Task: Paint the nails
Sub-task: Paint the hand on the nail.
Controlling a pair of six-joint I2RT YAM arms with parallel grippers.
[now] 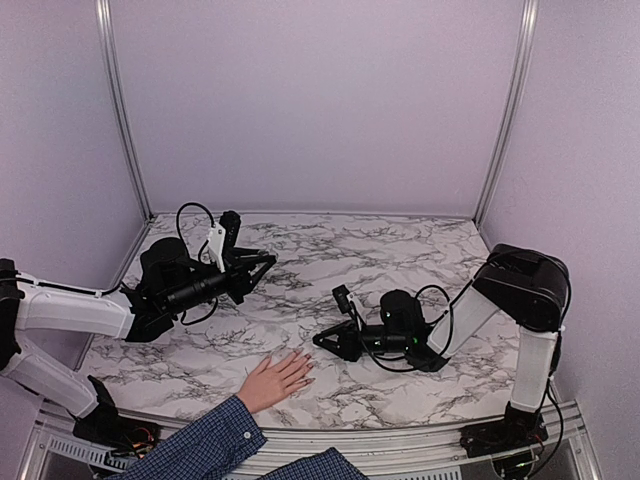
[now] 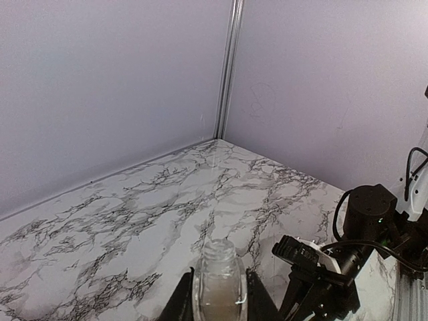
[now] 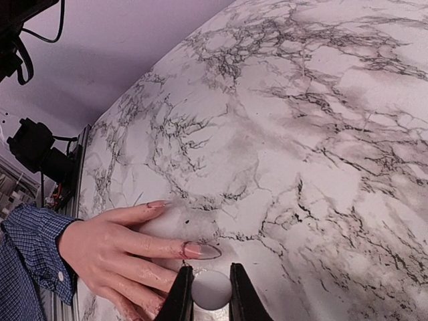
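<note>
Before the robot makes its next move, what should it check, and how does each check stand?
1. Hand lies flat on the table, fingers spread: ok.
2. Left jaws are shut on the bottle, and its neck is uncapped: ok.
3. Right jaws are shut on a small white piece: ok.
4. A brush hangs below that piece and carries polish: cannot tell, it is hidden.
5. Nearest nail lies just beside the right jaws: ok.
6. That nail still needs paint: cannot tell.
</note>
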